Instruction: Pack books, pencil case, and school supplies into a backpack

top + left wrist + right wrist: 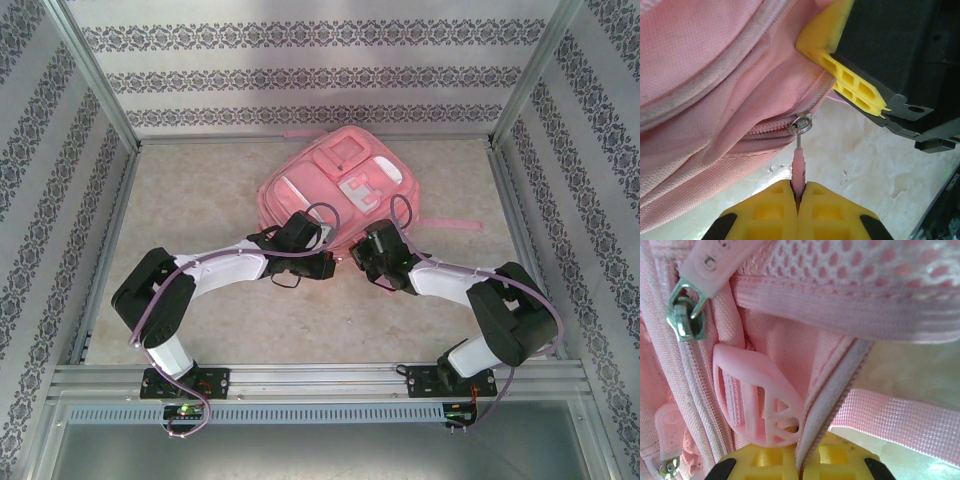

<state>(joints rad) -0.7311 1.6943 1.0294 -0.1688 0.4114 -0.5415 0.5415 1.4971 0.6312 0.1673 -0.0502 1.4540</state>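
Backpack (pixel 345 185) lies flat on table (pixel 200 200), upper centre of top view, front pockets up, both arms reaching in to its near edge. L gripper (pixel 798 192), bottom centre of left wrist view: yellow fingers clenched tight on the pink zip pull (pixel 798 167), which hangs from the slider ring (pixel 803 122) mid-frame. Zip line looks joined to the left of the slider; to the upper right the tape runs up toward the other arm's yellow finger (pixel 850 85) and looks parted there, tho can't be sure. R gripper (pixel 799 460), bottom centre of right wrist view: fingers clenched on the bag's pale zip-edge seam (pixel 827 390), pinning fabric. A pink plastic loop pull (pixel 755 395) sits just beside it at left, and a metal slider (pixel 685 315) is at upper left, neither one gripped. A strap (pixel 900 420) crosses lower right. In top view the L gripper (pixel 318 264) and R gripper (pixel 368 262) sit close together at the bag's bottom edge, centre frame. Progress, as a guess: one hand braces, the other works the zip, so it's a zip step, prob the main compartment. Whether it's opening at the start or closing at the end, can't tell. What's inside is hidden. If closing, little is left: run the slider along and let go. If opening, all the packing is yet to do.
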